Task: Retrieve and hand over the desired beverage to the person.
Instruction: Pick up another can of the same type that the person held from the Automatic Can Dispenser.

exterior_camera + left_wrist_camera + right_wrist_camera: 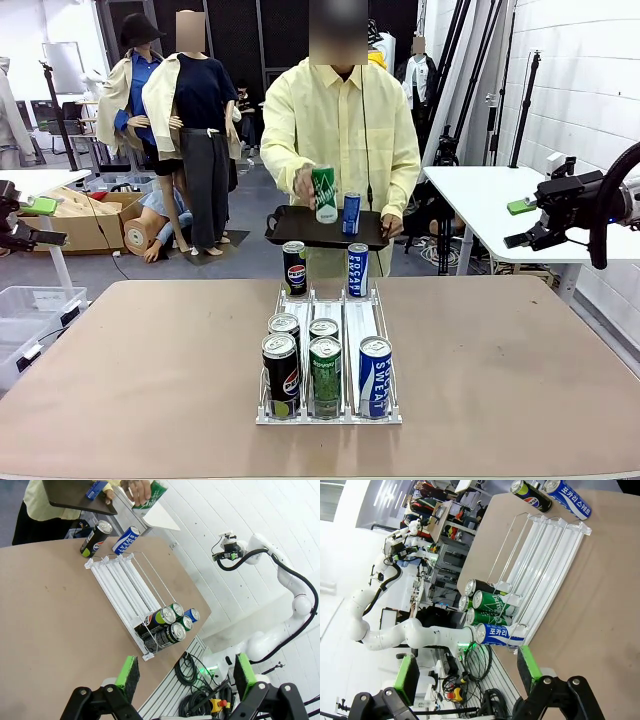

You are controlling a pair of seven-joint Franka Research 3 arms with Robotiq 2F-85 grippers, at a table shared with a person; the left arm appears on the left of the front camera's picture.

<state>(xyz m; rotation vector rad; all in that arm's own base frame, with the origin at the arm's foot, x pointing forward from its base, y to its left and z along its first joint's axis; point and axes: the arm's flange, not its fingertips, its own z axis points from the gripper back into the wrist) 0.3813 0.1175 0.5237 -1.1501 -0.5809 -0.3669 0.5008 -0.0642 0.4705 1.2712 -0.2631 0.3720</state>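
Both jaws spread wide; we wait for the yellow-shirted person (340, 120) to pick, then square up on the white plastic rack (360, 320) ahead.

The left gripper (186, 675) and right gripper (469, 672) are black with bright green pads (127, 672) on white, rounded arms (295, 587); the person (340, 120) wears a loose pale-yellow button-up shirt.

Front view faces person (340, 130) across table (150, 380) — 2 wrist views share the rack (125, 587).
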